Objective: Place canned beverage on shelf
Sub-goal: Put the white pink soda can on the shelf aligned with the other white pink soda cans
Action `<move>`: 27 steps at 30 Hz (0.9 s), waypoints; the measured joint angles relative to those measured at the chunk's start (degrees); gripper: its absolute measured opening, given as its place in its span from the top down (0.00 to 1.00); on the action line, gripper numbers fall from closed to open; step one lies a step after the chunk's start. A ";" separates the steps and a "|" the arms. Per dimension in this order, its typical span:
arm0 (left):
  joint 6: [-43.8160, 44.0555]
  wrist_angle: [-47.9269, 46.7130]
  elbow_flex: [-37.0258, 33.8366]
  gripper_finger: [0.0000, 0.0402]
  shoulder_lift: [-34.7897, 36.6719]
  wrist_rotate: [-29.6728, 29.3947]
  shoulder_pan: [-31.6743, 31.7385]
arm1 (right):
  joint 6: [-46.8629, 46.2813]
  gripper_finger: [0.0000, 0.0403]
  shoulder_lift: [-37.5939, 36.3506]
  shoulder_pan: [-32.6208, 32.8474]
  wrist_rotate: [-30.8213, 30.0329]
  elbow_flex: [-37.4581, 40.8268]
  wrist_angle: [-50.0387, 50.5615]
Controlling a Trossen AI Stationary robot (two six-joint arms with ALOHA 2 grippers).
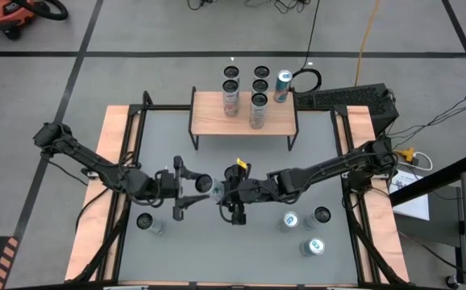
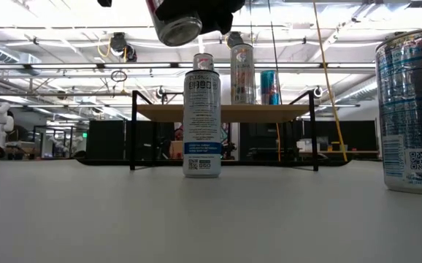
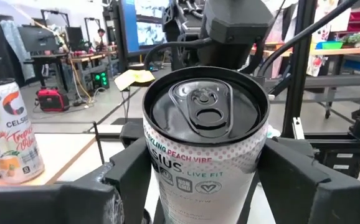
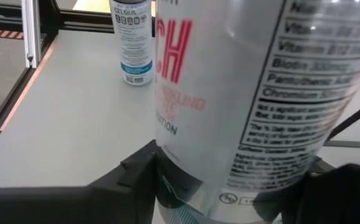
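A white canned beverage (image 1: 210, 187) with a dark top hangs above the table's middle, between my two grippers. My left gripper (image 1: 194, 185) reaches it from the table's left and my right gripper (image 1: 226, 193) from the right; both are shut on it. The left wrist view looks onto the can's top (image 3: 205, 109); the right wrist view shows its printed side (image 4: 242, 93). In the low view the can (image 2: 178, 25) shows at the picture's top, one end facing the camera. The shelf (image 1: 209, 119), a wood plank on black legs, stands at the table's far edge with several cans on it. My left gripper pinches the can's side wall (image 3: 158, 171) below the top rim, one finger (image 3: 124, 180) on each side. It comes level from the table's left. The can is tilted and clear of the table. My right gripper has the can's printed side wall (image 4: 174, 180) between its two fingers (image 4: 136, 177), which lie against it on either side. It comes from the table's right, slanting down. Which end of the can this is, I cannot tell.
One can (image 1: 148, 223) stands on the table at the near left. Three more (image 1: 289, 219) (image 1: 320, 215) (image 1: 314, 246) stand at the near right. The table's wooden side edges (image 1: 112, 177) run left and right. Cables lie behind the shelf and a keyboard to the right of the table.
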State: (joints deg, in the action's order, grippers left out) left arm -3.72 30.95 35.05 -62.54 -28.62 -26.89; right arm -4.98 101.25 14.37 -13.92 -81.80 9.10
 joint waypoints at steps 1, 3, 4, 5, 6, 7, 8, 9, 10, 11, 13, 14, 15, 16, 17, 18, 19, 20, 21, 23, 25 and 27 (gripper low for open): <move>-0.41 0.38 0.00 0.38 -0.01 -0.07 -0.19 | 0.08 0.52 0.00 0.03 -0.01 -0.01 -0.22; -1.22 1.03 0.00 0.36 -0.04 -0.09 -0.53 | 0.34 0.51 0.00 0.04 0.05 -0.02 -0.32; -2.03 1.50 0.00 0.35 -0.04 -0.11 -0.72 | 0.47 0.51 0.00 0.04 0.14 -0.03 -0.45; -2.83 1.83 0.00 0.33 -0.04 -0.12 -0.96 | 0.58 0.51 0.00 0.04 0.30 -0.06 -0.67; -3.56 2.00 0.00 0.32 -0.04 0.06 -1.01 | 0.66 0.51 0.00 0.04 0.65 -0.09 -0.75; -4.09 2.21 0.00 0.31 -0.04 0.13 -1.06 | 0.67 0.51 0.00 0.07 0.76 -0.09 -0.74; -4.24 2.39 0.00 0.30 -0.04 0.13 -1.06 | 0.67 0.51 0.00 0.09 0.73 -0.09 -0.74; -4.32 2.65 0.00 0.30 -0.04 0.12 -1.06 | 0.80 0.52 0.00 0.08 0.72 -0.09 -0.75; -4.31 2.96 0.00 0.29 -0.03 0.08 -1.06 | 1.03 0.52 0.00 0.04 0.65 -0.09 -0.77; -4.29 3.19 0.00 0.29 0.06 0.06 -1.04 | 1.17 0.52 0.00 0.00 0.61 -0.09 -0.84; -4.27 3.34 0.00 0.29 0.63 0.06 -1.06 | 1.14 0.52 0.00 0.00 0.48 -0.09 -1.01; -4.28 3.43 0.03 0.29 0.95 0.09 -1.06 | 1.14 0.52 0.00 0.00 0.42 -0.09 -0.98; -4.35 3.39 0.04 0.28 1.40 0.12 -1.06 | 1.14 0.52 0.00 0.00 0.27 -0.07 -0.92; -4.66 3.22 0.04 0.27 1.89 0.24 -1.06 | 1.14 0.52 0.00 0.00 -0.37 -0.03 -0.82; -4.78 3.14 0.04 0.26 2.31 0.37 -1.01 | 1.15 0.52 0.00 0.00 -1.19 -0.01 -0.79; -5.18 3.11 0.04 0.24 2.72 0.61 -0.91 | 1.14 0.52 0.00 0.00 -1.74 0.00 -0.80; -5.80 2.69 0.07 0.23 3.10 1.11 -0.84 | 1.20 0.52 0.00 0.00 -2.33 0.00 -0.91; -6.08 2.15 0.07 0.22 3.46 1.76 -0.82 | 1.23 0.52 0.00 0.00 -2.52 0.00 -1.04; -6.19 1.55 0.07 0.21 3.72 2.10 -0.82 | 1.21 0.52 0.00 0.00 -2.51 0.00 -1.12; -6.18 0.15 0.08 0.20 4.04 2.20 -0.58 | 1.18 0.52 0.00 0.02 -2.47 0.00 -1.21; -5.66 -1.45 0.11 0.20 4.07 2.22 0.09 | 1.12 0.52 0.00 0.00 -2.53 0.02 -1.73; -5.14 -3.08 0.11 0.20 4.02 2.08 0.80 | 1.06 0.52 0.00 -0.04 -2.82 0.02 -2.71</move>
State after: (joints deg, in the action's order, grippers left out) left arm -8.86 27.88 35.16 -58.52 -26.55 -26.09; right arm -3.92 101.25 14.33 -16.73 -81.78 6.39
